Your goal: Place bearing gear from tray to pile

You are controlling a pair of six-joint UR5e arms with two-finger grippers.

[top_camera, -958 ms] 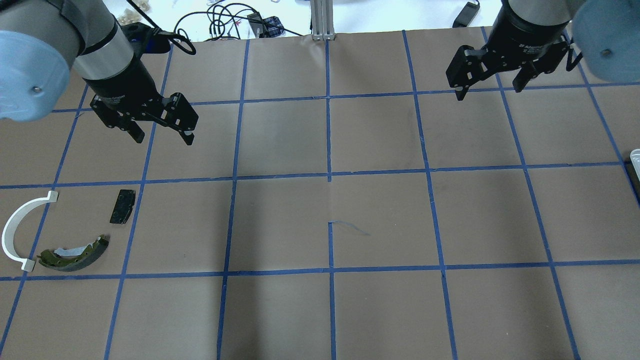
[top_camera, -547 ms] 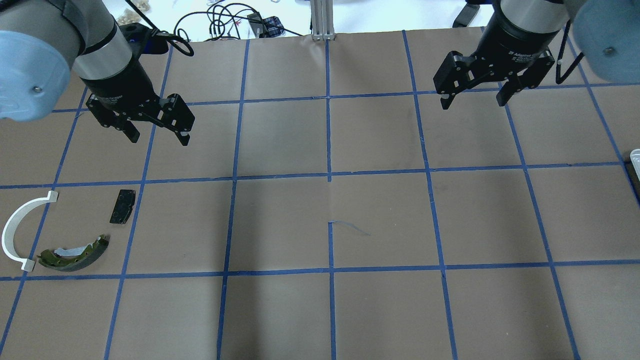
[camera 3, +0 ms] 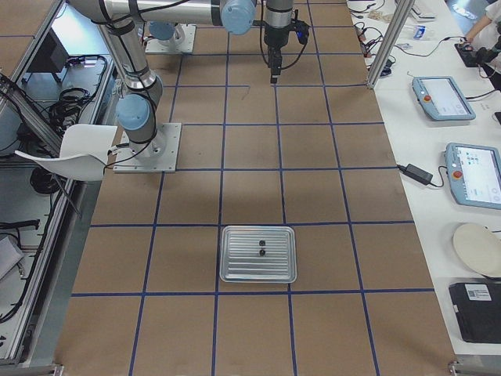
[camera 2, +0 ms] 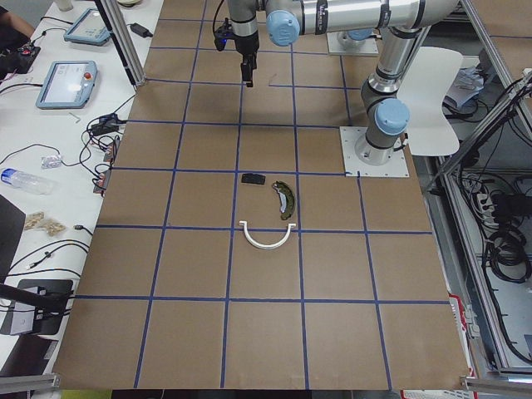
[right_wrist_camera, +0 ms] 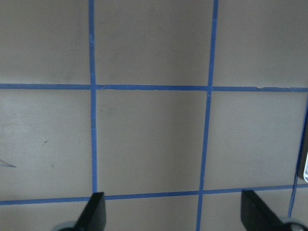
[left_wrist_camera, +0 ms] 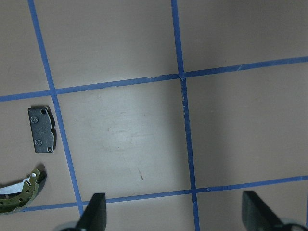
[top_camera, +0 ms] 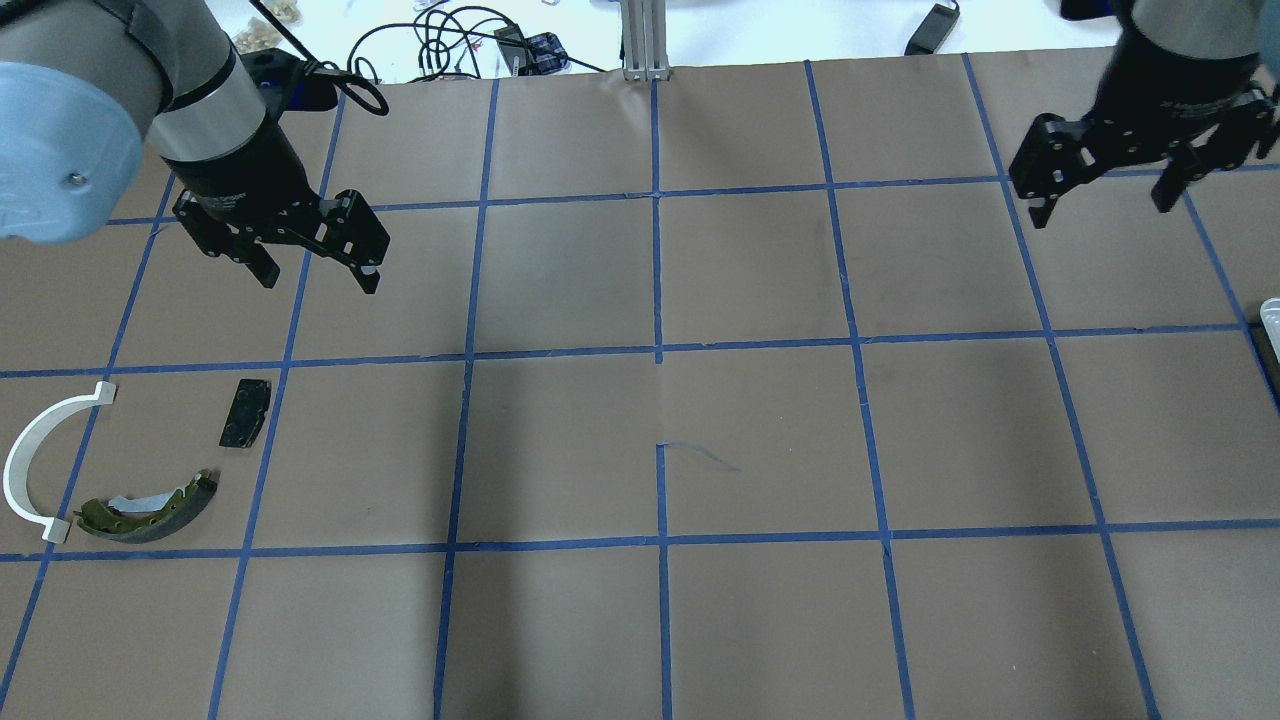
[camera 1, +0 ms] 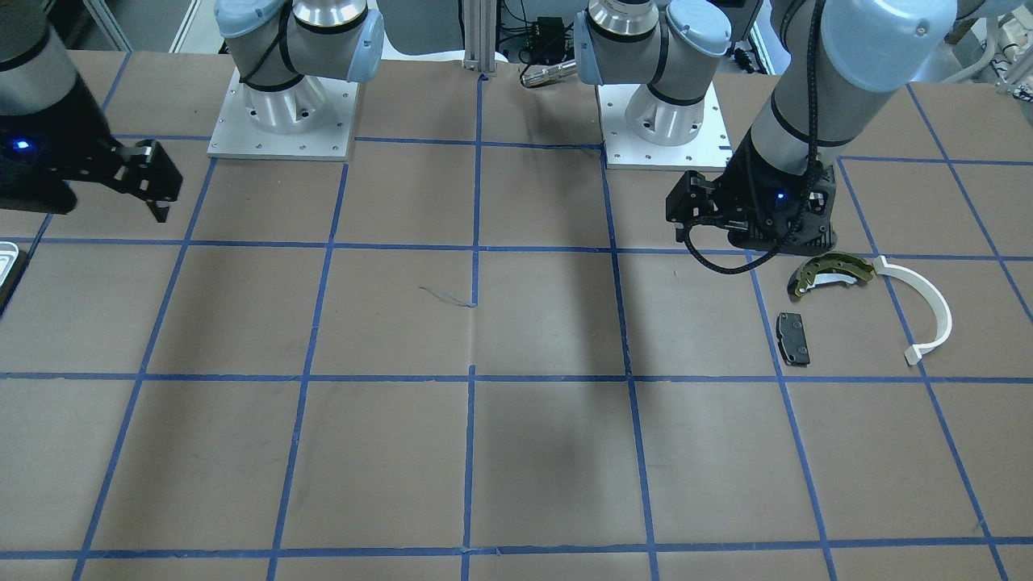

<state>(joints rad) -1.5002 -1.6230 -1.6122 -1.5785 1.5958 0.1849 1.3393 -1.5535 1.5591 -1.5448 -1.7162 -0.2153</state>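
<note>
Overhead and front views face each other across the brown, blue-gridded worktop point(top_camera: 760, 430); side views look lengthwise; wrist views look down, close.

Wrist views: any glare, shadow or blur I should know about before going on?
Left wrist view: a pale washed-out patch on the paper, yet the black pad is sharp; right wrist view: dimmer, a soft shadow band down the middle, the tray only a sliver at the right edge.

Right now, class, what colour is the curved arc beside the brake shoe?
White; the arc shows best in the exterior front-facing view.
</note>
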